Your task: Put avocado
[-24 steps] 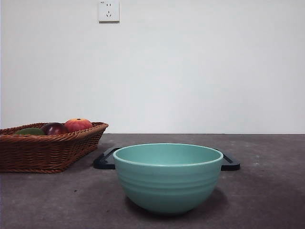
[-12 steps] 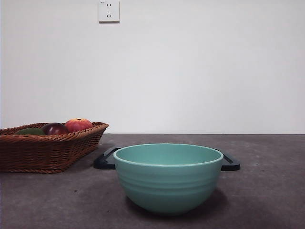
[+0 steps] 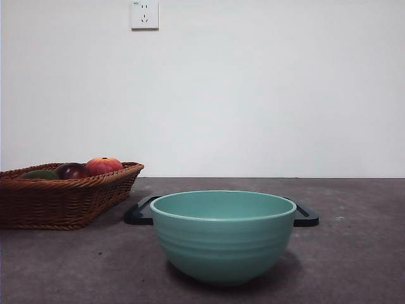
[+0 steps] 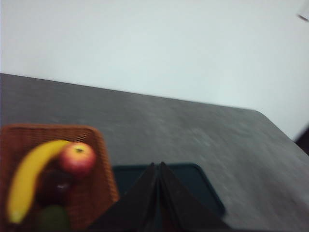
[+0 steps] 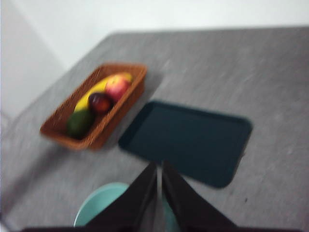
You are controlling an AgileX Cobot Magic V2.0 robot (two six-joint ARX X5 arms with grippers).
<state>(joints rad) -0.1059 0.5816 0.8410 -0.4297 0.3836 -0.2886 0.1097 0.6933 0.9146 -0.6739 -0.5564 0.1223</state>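
The avocado point(image 3: 40, 174) is dark green and lies in the woven basket point(image 3: 63, 202) at the left, next to a dark maroon fruit point(image 3: 73, 170) and an orange-red fruit point(image 3: 104, 165). It also shows in the right wrist view point(image 5: 79, 122) and, blurred, in the left wrist view point(image 4: 52, 218). My left gripper point(image 4: 158, 166) is shut and empty, high above the table near the basket and tray. My right gripper point(image 5: 159, 166) is shut and empty, high above the teal bowl point(image 5: 99, 209). Neither gripper shows in the front view.
The teal bowl point(image 3: 223, 234) stands near the front in the middle. A dark flat tray point(image 3: 307, 216) lies behind it, also in the right wrist view point(image 5: 188, 140). A yellow banana point(image 5: 96, 92) lies in the basket. A wall socket point(image 3: 144, 14) is on the back wall.
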